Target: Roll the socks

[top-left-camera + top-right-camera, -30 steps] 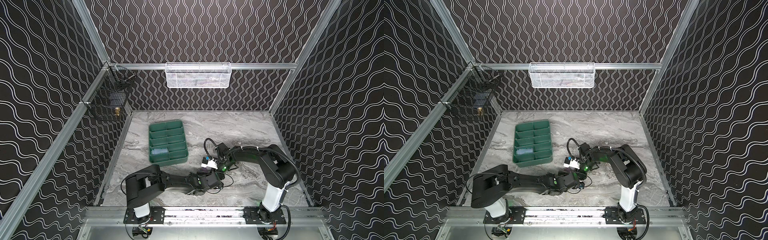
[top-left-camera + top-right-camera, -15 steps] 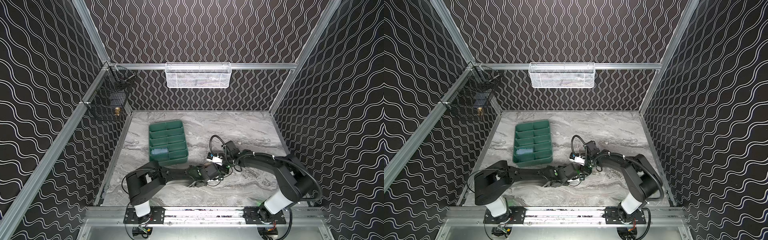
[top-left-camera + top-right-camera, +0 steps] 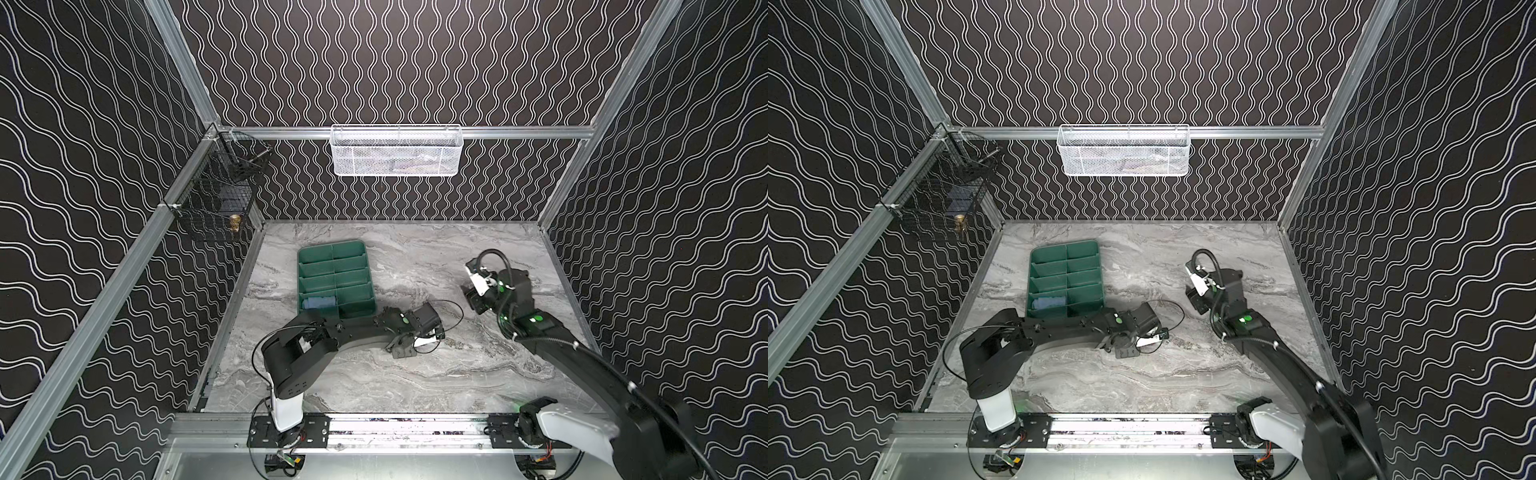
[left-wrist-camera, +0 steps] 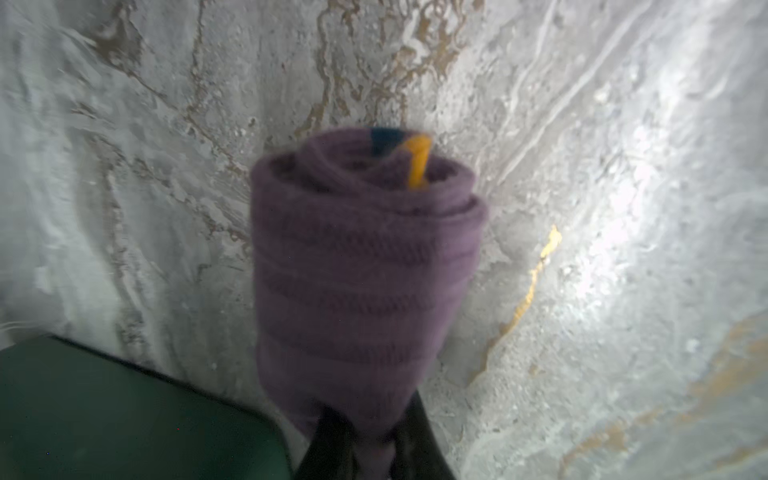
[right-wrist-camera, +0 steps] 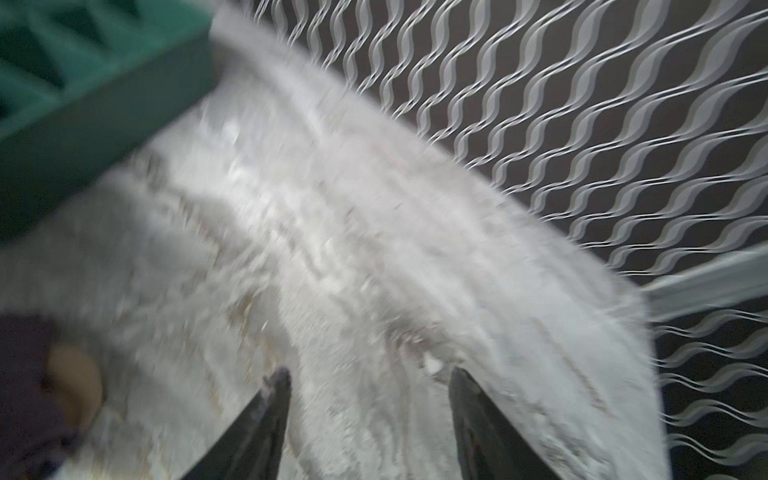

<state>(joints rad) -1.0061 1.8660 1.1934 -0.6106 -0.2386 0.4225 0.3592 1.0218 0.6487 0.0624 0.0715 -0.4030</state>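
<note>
One of the socks, the purple one (image 4: 365, 266), is rolled into a tight cylinder with an orange and navy stripe at its far end. My left gripper (image 4: 365, 440) is shut on its near end, just above the marble table. In both top views the left wrist (image 3: 415, 322) (image 3: 1133, 324) hides this roll. The light blue sock (image 3: 319, 302) (image 3: 1050, 302) lies rolled in a near compartment of the green tray (image 3: 332, 249) (image 3: 1065, 246). My right gripper (image 5: 370, 380) is open with only marble between its fingers. Its wrist (image 3: 498, 286) (image 3: 1221, 286) stands apart, right of the left one.
The tray's corner (image 4: 124, 415) lies close beside the held roll, and its side wall (image 5: 104, 104) shows left of my right gripper. A white mesh basket (image 3: 395, 149) hangs on the back wall. A black wire basket (image 3: 216, 199) hangs at the left. Patterned walls enclose the table.
My right gripper has opened and drawn away to the right and back from the left gripper. The left gripper, still shut on the purple sock, has moved back toward the tray.
</note>
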